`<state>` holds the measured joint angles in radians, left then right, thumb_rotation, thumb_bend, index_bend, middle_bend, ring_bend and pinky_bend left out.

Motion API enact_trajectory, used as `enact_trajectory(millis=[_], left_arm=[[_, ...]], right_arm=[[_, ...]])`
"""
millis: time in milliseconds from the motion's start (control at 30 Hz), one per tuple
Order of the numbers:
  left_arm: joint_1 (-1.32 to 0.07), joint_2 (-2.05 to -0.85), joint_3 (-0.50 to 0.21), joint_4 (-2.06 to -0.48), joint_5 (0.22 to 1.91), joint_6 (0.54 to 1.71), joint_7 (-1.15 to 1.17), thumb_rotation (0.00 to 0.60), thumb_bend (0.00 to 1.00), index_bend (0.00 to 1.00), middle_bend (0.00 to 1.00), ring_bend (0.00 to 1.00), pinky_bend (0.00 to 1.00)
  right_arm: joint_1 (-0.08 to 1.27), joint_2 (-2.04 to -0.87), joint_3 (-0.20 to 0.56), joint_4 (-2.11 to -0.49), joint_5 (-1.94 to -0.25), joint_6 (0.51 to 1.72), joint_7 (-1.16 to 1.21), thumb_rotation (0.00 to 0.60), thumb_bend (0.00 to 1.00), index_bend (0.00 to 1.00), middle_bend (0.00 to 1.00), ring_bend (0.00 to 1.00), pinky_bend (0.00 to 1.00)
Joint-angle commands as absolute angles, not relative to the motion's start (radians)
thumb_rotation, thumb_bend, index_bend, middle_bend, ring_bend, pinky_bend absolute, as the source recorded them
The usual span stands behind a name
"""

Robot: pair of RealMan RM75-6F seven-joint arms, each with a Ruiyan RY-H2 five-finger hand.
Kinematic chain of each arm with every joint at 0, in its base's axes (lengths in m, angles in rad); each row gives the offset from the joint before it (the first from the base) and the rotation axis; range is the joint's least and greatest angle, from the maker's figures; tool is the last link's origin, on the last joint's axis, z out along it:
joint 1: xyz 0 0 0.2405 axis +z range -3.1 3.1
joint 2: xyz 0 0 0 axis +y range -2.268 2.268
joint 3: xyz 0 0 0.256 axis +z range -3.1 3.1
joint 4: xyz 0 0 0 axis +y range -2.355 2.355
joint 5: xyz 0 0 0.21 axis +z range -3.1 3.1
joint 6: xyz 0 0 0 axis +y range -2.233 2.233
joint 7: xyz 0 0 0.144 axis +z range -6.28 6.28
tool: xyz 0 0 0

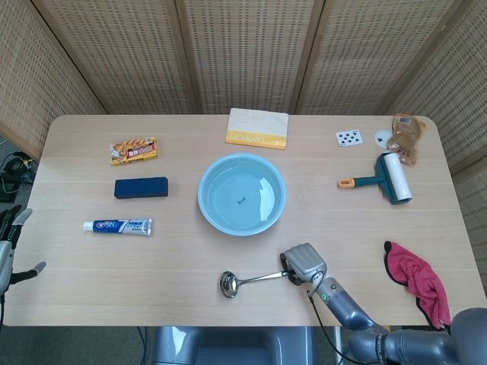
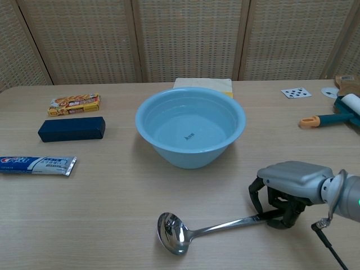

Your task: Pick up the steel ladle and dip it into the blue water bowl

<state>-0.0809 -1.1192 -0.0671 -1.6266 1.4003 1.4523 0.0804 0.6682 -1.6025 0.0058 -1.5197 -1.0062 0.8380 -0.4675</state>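
Observation:
The steel ladle (image 1: 247,280) (image 2: 194,231) lies on the table in front of the blue water bowl (image 1: 242,193) (image 2: 190,133), its cup to the left and its handle running right. My right hand (image 1: 303,263) (image 2: 289,184) arches over the handle's right end, its fingers curled down around it and gripping it. The ladle's cup still looks to be on or just above the wood. My left hand (image 1: 9,251) hangs off the table's left edge with its fingers apart, holding nothing.
Left of the bowl lie a toothpaste tube (image 1: 117,226), a dark blue box (image 1: 141,187) and a snack pack (image 1: 133,150). A yellow-edged box (image 1: 257,128) sits behind the bowl. At the right are a lint roller (image 1: 386,181), playing card (image 1: 349,138) and red cloth (image 1: 416,280).

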Motion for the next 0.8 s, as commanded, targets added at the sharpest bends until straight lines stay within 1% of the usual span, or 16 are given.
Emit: enact_trajectory(millis=[33,133,233,467,800], left_arm=[[-0.081,-1.118,-0.067,-1.628,1.402,1.453,0.079,0.600,0.00,0.00,0.00,0.00,0.00],[-0.080,-1.117,-0.066,-1.629,1.403,1.454,0.077,0.600,0.00,0.00,0.00,0.00,0.00],[-0.080,-1.116,-0.065,-1.630,1.405,1.454,0.077,0.600,0.00,0.00,0.00,0.00,0.00],[-0.079,-1.116,-0.062,-1.634,1.410,1.458,0.079,0.600,0.00,0.00,0.00,0.00,0.00],[-0.078,-1.114,-0.061,-1.638,1.412,1.460,0.079,0.600,0.00,0.00,0.00,0.00,0.00]], right_arm=[[0.666,-1.576,0.014,-1.551,-1.005,0.847,-0.457,0.600,0.77,0.73,1.00,1.00,1.00],[0.667,-1.543,0.020,-1.589,-0.993,0.852,-0.456,0.600,0.81,0.74,1.00,1.00,1.00],[0.671,-1.509,0.023,-1.625,-0.970,0.851,-0.460,0.600,0.83,0.74,1.00,1.00,1.00],[0.683,-1.415,0.037,-1.727,-0.918,0.852,-0.456,0.600,0.84,0.74,1.00,1.00,1.00],[0.689,-1.299,0.047,-1.841,-0.900,0.866,-0.428,0.600,0.85,0.74,1.00,1.00,1.00]])
